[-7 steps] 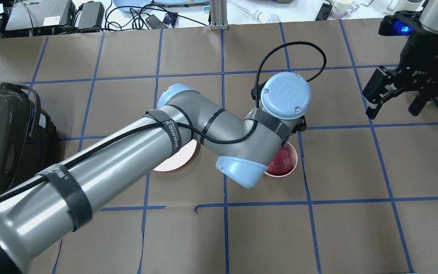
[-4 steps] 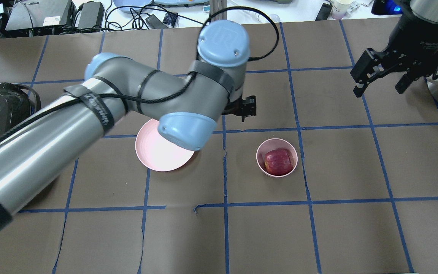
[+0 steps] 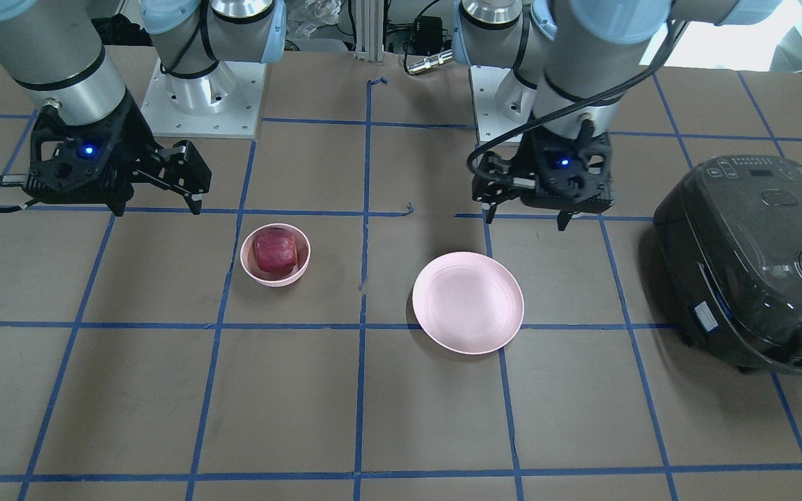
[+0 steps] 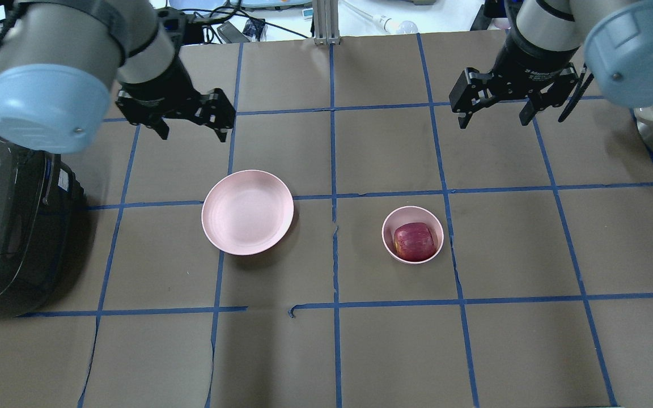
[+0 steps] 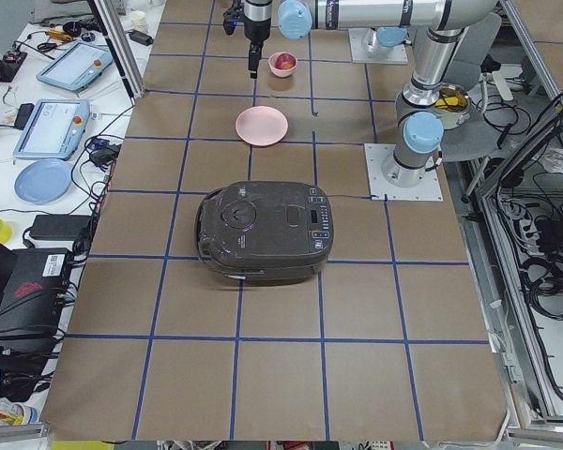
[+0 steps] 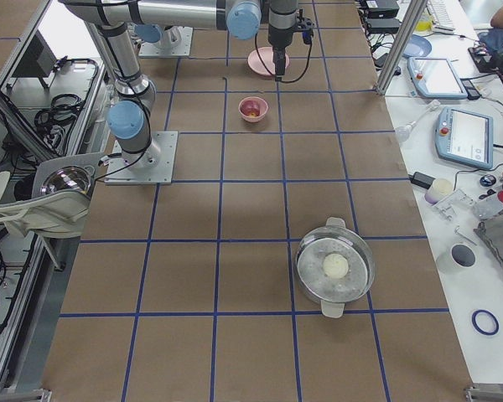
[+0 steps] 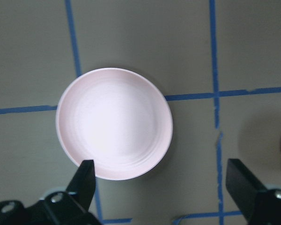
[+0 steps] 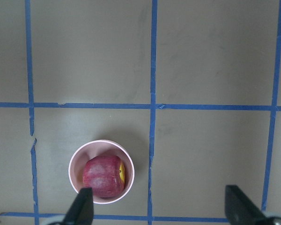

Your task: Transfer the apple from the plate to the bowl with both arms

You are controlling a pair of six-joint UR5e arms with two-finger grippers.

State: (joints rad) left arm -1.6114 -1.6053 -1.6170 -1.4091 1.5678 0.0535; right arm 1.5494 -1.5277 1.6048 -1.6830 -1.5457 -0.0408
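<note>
Resting in the small deep pink bowl (image 4: 388,229), right of centre, was the dark red apple (image 4: 415,241); my left gripper (image 4: 193,134) and right gripper (image 4: 492,122) hung wide open, empty.

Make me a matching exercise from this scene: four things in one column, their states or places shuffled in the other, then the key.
Column one:
1. apple
2. plate
3. left pincer
4. dark cooker

Column two:
A. open, holding nothing
B. inside the bowl
C. on the table, on the robot's left of the plate
D. empty, pale pink

Pairs: 1-B, 2-D, 3-A, 4-C
</note>
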